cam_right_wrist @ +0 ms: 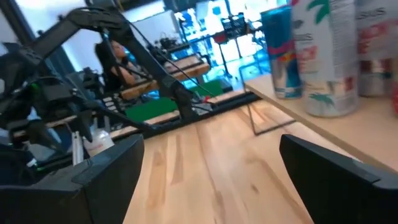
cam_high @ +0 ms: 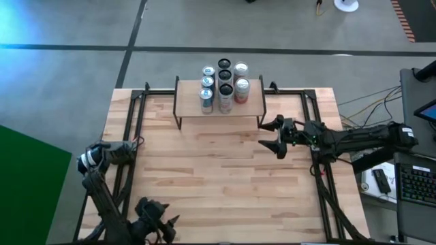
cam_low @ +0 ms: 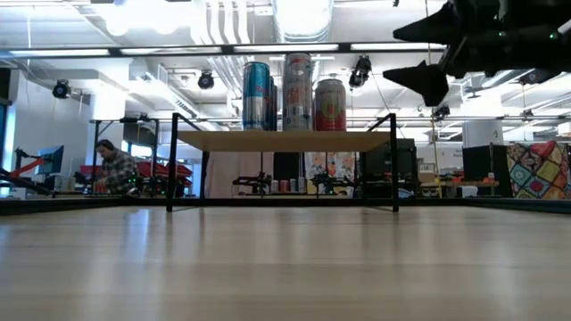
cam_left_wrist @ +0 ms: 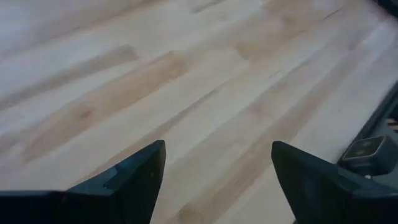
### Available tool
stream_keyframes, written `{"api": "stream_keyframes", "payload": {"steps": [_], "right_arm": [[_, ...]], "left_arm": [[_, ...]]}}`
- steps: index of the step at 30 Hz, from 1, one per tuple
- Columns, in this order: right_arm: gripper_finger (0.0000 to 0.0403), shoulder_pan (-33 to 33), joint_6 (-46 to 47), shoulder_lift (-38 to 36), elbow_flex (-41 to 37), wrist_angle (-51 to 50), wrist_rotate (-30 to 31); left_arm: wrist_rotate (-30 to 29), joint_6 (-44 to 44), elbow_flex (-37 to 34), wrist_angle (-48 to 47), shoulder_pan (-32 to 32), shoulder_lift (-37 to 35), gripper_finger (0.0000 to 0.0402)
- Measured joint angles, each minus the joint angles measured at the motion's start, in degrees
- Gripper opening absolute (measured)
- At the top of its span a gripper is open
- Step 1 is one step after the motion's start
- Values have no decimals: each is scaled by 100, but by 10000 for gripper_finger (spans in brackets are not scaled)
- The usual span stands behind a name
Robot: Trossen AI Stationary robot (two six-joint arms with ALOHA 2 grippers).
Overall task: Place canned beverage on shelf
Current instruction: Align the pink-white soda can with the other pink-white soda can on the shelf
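The shelf (cam_high: pixel 219 109), a light wood plank on thin black wire legs, stands at the table's far middle; it also shows in the low view (cam_low: pixel 281 140). Several cans (cam_high: pixel 223 86) stand upright on its top; they show in the low view (cam_low: pixel 293 92) and the right wrist view (cam_right_wrist: pixel 323 59). My right gripper (cam_high: pixel 272 136) is open and empty, above the table just right of and nearer than the shelf; it hangs high in the low view (cam_low: pixel 419 55). My left gripper (cam_high: pixel 170 228) is open and empty at the table's near left, over bare wood (cam_left_wrist: pixel 214 168).
Black metal frame rails (cam_high: pixel 133 136) run along the table's left and right sides (cam_high: pixel 317 163). A desk with a keyboard (cam_high: pixel 415 184) stands past the right edge. A person (cam_low: pixel 114 168) sits in the room beyond the table. Bare wood tabletop (cam_high: pixel 218 177) lies between the arms.
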Motion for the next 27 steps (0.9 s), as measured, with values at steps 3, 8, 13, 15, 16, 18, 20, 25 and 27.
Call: {"api": "stream_keyframes", "payload": {"steps": [3, 8, 13, 15, 16, 18, 20, 25, 27], "right_arm": [[366, 20, 2, 375, 5, 645, -34], [366, 114, -1, 872, 230, 717, -134], [366, 252, -60, 1294, 485, 728, -174], [366, 324, -73, 1442, 609, 730, -176], [366, 367, -86, 1509, 657, 723, -175], [366, 477, -170, 1663, 783, 755, -173], [366, 569, -221, 1799, 857, 725, -191], [366, 627, -303, 2129, 1048, 740, -172], [366, 627, -300, 2233, 1084, 719, -172]], "left_arm": [[392, -420, 354, -537, -94, 192, 274], [1862, -513, 1377, -1341, -104, 619, 266], [1921, -570, 1729, -1378, -115, 787, 263], [2117, -572, 1762, -1373, -107, 835, 263], [2239, -573, 1761, -1386, -104, 849, 263], [2476, -563, 1701, -1374, -102, 856, 263], [2665, -553, 1606, -1391, -102, 864, 263], [3158, -249, 1532, -1389, -68, 872, 263], [3146, -28, 1559, -1357, -14, 872, 263]]}}
